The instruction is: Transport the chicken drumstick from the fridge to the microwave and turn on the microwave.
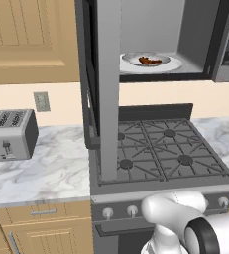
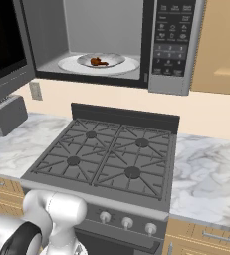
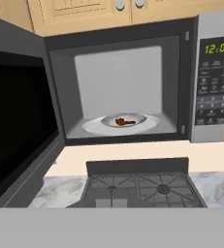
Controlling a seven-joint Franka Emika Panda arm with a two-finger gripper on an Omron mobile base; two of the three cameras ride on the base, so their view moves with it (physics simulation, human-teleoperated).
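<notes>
You are facing a wide grey microwave [image 3: 133,87] mounted above a dark grey gas stove with black cast grates [image 2: 106,159], its black-windowed door [image 3: 16,121] swung fully open to the left and its light grey inside on show. Pale wooden cabinets [image 3: 84,12] sit above it, and a white marble-patterned counter [image 1: 41,168] runs on both sides of the stove. On the counter left of the stove stands a small silver toaster with a dark end [image 1: 9,134], below a grey wall outlet [image 1: 41,101] on the cream backsplash. The dark button panel [image 3: 215,82] at the microwave's right shows a green clock reading. Inside the cavity, a flat white turntable disc [image 2: 71,64] carries a shallow white plate [image 3: 138,117], and on that plate lies the small reddish-brown chicken drumstick [image 3: 123,121], roughly at its middle. The gripper's fingertips are hard to make out along the bottom of the hand view, but its jaws are closed together with nothing between them, well back from the microwave opening.
</notes>
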